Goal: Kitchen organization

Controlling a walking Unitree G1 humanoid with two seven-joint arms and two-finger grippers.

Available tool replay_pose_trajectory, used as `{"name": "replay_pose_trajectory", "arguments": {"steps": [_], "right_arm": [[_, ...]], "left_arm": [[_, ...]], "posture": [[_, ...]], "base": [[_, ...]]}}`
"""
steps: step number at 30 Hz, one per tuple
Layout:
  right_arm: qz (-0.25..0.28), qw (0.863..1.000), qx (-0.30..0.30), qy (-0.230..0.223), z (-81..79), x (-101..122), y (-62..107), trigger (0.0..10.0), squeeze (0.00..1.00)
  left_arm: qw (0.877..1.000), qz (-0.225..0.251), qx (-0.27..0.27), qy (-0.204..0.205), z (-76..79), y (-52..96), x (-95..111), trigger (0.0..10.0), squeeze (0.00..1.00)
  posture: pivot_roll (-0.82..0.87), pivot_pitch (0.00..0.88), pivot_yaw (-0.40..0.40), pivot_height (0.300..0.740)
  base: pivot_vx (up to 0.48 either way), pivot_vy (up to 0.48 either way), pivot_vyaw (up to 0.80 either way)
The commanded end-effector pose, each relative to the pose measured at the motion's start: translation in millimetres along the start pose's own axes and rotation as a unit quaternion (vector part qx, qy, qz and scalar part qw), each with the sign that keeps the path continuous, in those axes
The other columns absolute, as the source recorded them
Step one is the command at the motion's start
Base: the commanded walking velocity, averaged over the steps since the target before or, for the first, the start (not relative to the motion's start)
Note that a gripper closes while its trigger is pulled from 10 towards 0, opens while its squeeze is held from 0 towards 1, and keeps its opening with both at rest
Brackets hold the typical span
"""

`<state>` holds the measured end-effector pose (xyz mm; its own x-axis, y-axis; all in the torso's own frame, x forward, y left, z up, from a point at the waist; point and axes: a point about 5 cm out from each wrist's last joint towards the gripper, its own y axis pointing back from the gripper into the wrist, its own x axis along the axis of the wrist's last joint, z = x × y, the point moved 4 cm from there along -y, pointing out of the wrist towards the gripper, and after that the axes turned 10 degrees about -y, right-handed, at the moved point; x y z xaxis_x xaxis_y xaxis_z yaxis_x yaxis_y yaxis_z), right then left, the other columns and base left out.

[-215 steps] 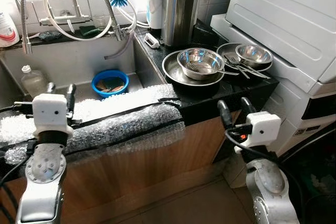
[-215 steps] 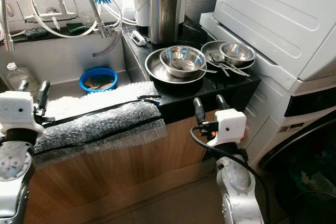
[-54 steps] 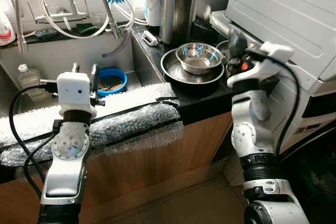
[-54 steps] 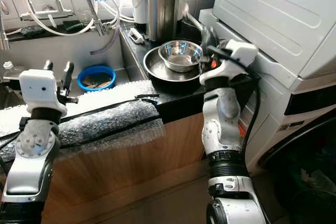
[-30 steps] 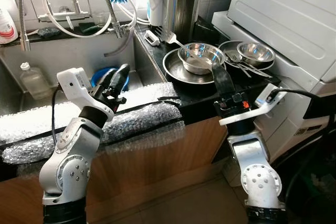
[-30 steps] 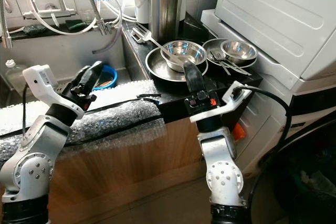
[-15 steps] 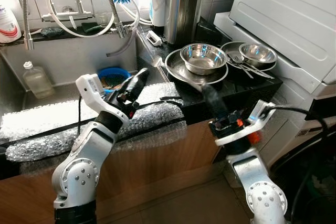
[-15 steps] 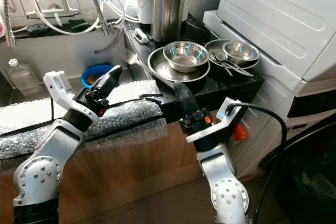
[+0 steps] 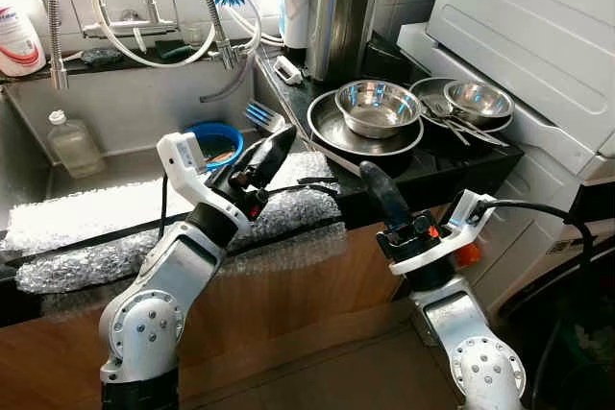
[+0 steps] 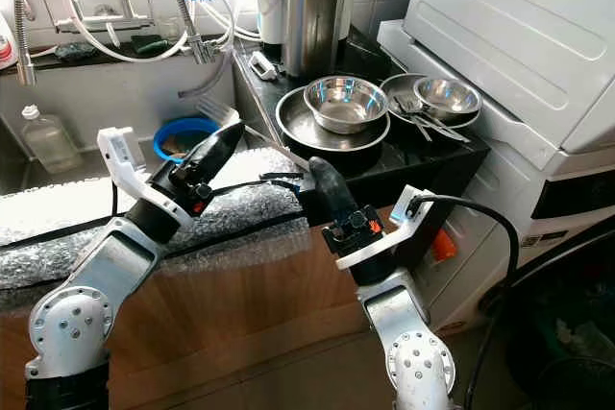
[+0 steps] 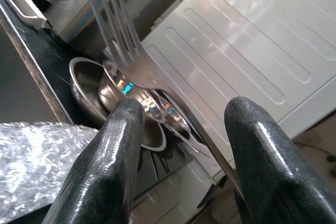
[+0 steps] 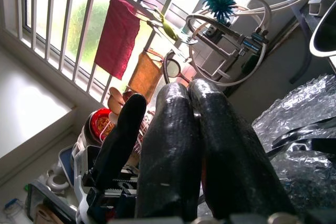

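Our right gripper (image 9: 377,189), fingers pressed together on a metal fork's (image 9: 265,118) handle, holds it above the sink (image 9: 125,122) beside our open left gripper (image 11: 178,140). The fork looks light, stiff and slippery; we'd grip mid-handle.

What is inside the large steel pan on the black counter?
A steel bowl sits inside the large steel pan. The bowl looks empty. The pan's bottom beneath it is covered, so anything there cannot be seen.

silver arms (image 9: 154,304), black-fingered tools
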<state>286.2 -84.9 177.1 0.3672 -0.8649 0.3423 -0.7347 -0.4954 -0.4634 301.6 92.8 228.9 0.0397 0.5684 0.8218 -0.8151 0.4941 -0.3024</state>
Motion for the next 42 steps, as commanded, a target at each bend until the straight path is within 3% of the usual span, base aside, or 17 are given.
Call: {"name": "replay_pose_trajectory", "arguments": {"steps": [1,14,26,27,28,29,30,42], "right_arm": [[0.000,1.000,0.018,0.007,-8.2,3,-4.0,10.0,0.00],[-0.034,0.999,0.033,0.005,-13.8,-11,-8.6,10.0,0.00],[-0.059,0.998,0.032,0.010,-14.2,-19,-6.7,10.0,0.00],[-0.060,0.998,0.031,0.011,-13.8,-19,-6.4,10.0,0.00],[-0.060,0.998,0.031,0.011,-13.8,-20,-6.3,10.0,0.00],[-0.061,0.998,0.031,0.011,-13.8,-20,-6.2,10.0,0.00],[-0.061,0.998,0.030,0.011,-13.8,-20,-6.1,10.0,0.00],[-0.067,0.997,0.029,0.016,-13.5,-22,-5.7,10.0,0.00]], "left_arm": [[1.000,-0.003,-0.017,-0.005,9.5,0.8,1,10.0,0.00],[1.000,-0.015,-0.016,-0.014,10.9,1.2,-2,10.0,0.00],[1.000,0.012,0.022,-0.016,0.8,-1.1,7,10.0,0.00],[0.999,0.025,0.035,-0.013,-3.2,-1.2,10,9.3,0.00],[0.999,0.029,0.040,-0.014,-4.8,-1.2,12,3.6,0.00],[0.999,0.031,0.042,-0.014,-5.7,-1.2,13,3.6,0.00],[0.998,0.034,0.044,-0.013,-6.4,-1.2,14,0.0,0.00],[0.998,0.037,0.047,-0.009,-7.3,-1.5,14,0.0,0.00]], "posture": [[-0.03,0.000,-0.073,0.727],[-0.03,0.000,-0.076,0.727],[-0.03,0.000,-0.077,0.727],[-0.03,0.000,-0.077,0.727],[-0.03,0.000,-0.077,0.727],[-0.03,0.000,-0.077,0.727],[-0.03,0.000,-0.078,0.727],[-0.03,0.000,-0.078,0.727]], "base": [[0.000,0.000,0.00],[0.000,0.000,0.00],[0.000,0.000,0.00],[0.000,0.000,0.00],[0.000,0.000,0.00],[0.000,0.000,0.00],[0.000,0.000,0.00],[0.000,0.000,0.00]]}}
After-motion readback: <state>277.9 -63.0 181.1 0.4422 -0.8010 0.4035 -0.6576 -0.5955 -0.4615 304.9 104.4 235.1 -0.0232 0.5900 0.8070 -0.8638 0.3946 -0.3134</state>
